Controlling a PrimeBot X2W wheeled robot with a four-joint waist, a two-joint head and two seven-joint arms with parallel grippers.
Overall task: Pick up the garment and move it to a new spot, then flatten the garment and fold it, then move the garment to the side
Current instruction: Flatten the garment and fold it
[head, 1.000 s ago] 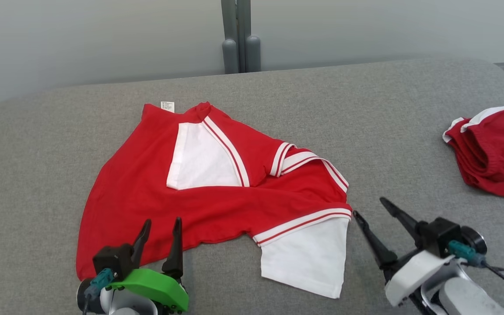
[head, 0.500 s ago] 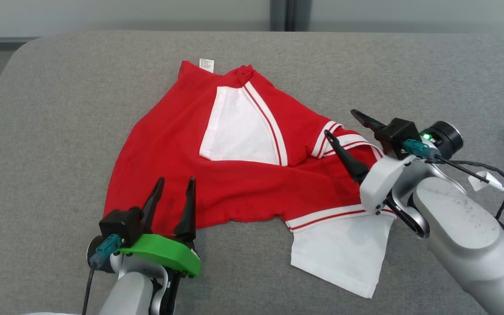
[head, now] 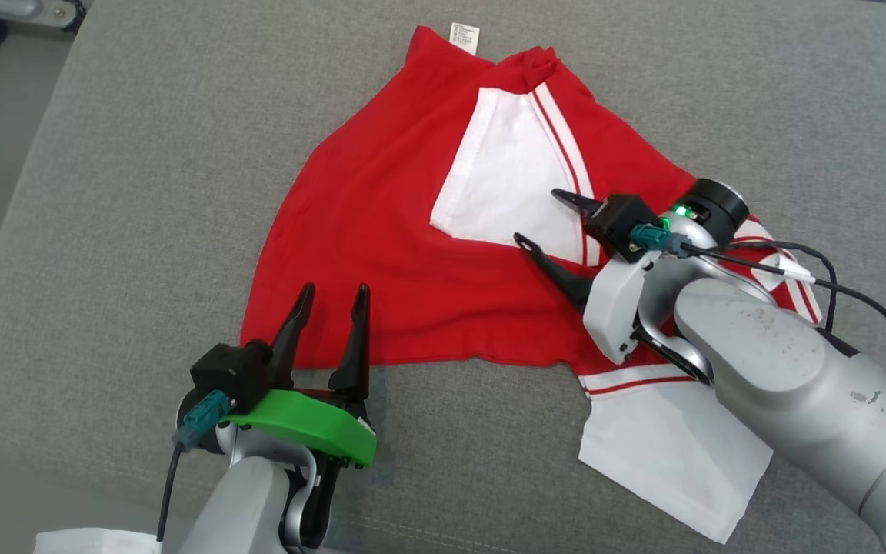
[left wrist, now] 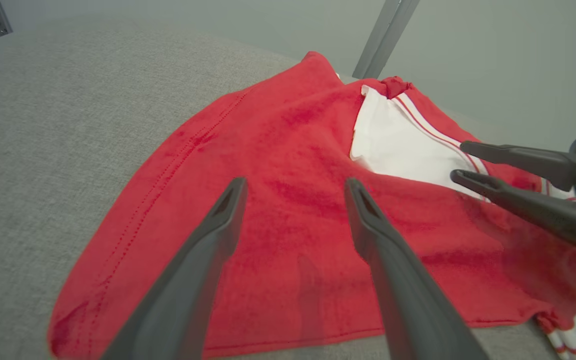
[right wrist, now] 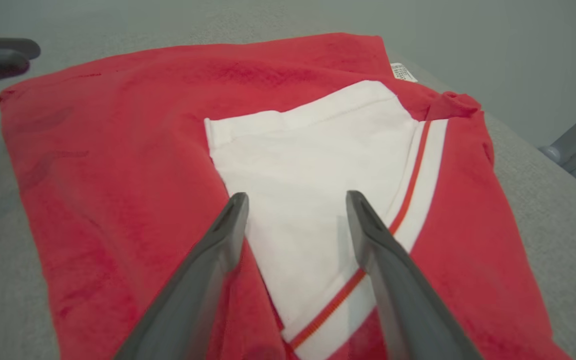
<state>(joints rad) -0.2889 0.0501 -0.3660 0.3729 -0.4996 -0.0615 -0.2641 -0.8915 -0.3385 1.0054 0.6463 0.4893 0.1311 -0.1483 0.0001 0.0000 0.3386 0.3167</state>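
From the head view, the garment (head: 381,254), a red shirt with white parts, lies spread but rumpled on the grey padded surface (head: 143,192), in the middle and towards the right. A small label (head: 464,37) shows at its far edge. A white panel (head: 504,177) lies on top of the red cloth, and a white sleeve (head: 666,454) reaches out at the near right. The left gripper (head: 335,291) stands at the near left hem with its fingers spread apart and nothing between them; its tips point to the far side over the red cloth. The right gripper (head: 537,215) comes in from the right, its jaws wide and empty, its tips over the near edge of the white panel.

In the left wrist view, the left gripper (left wrist: 295,182) has its two fingers parted above the red cloth of the garment (left wrist: 278,165). Whether they touch it I cannot tell. The right gripper (left wrist: 460,161) enters from the right, and its two fingers point at the white panel (left wrist: 398,150). A grey post (left wrist: 385,37) rises beyond the far edge.

In the right wrist view, the right gripper (right wrist: 296,196) is spread wide just over the white panel (right wrist: 308,150), gripping nothing. A red stripe (right wrist: 408,175) runs along the panel's right side, and the label (right wrist: 403,71) lies at the far corner.
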